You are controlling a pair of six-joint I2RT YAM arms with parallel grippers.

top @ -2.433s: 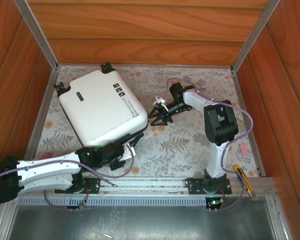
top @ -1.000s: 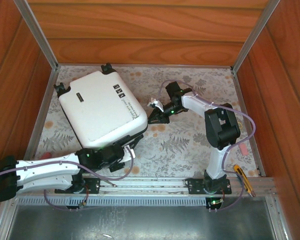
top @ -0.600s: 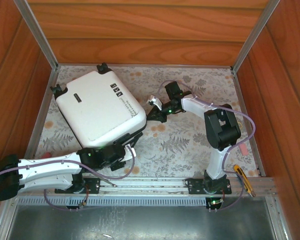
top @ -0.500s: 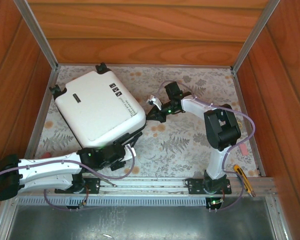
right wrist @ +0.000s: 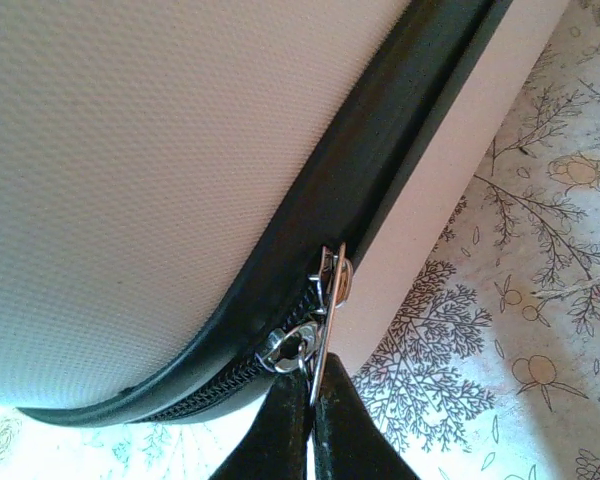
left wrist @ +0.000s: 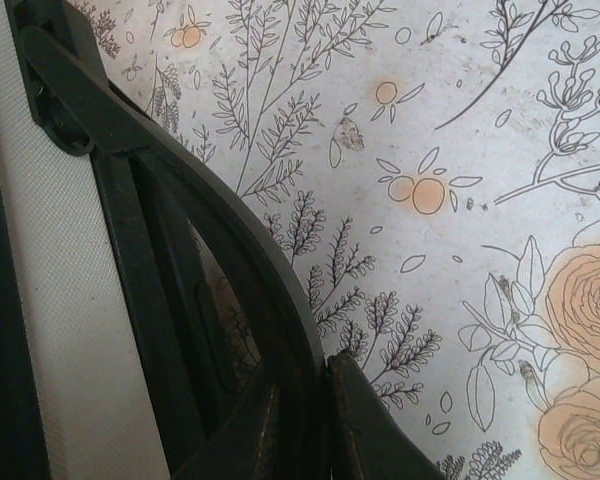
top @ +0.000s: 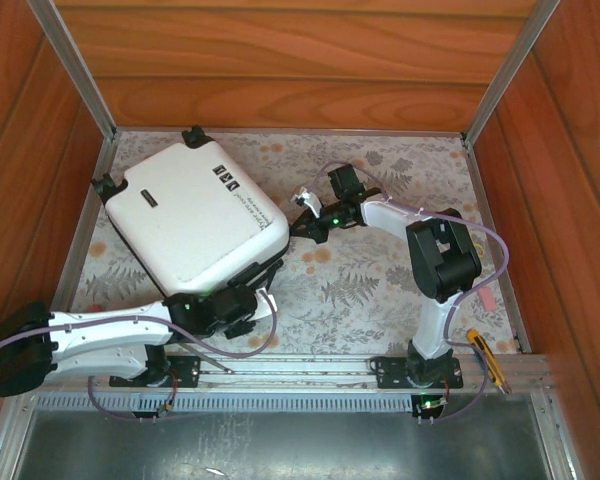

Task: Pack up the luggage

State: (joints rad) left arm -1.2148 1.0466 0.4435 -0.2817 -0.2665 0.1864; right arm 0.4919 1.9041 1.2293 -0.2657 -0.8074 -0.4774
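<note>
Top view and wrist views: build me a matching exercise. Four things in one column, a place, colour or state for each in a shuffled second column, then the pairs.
1. luggage
2. left gripper
3. right gripper
4. cutter

A. shut on zipper pull
B. yellow, near right
C. white, far left
D. shut on black handle

Pairs: 1-C, 2-D, 3-A, 4-B

The luggage has a matt, grainy shell and shiny metal zipper.
</note>
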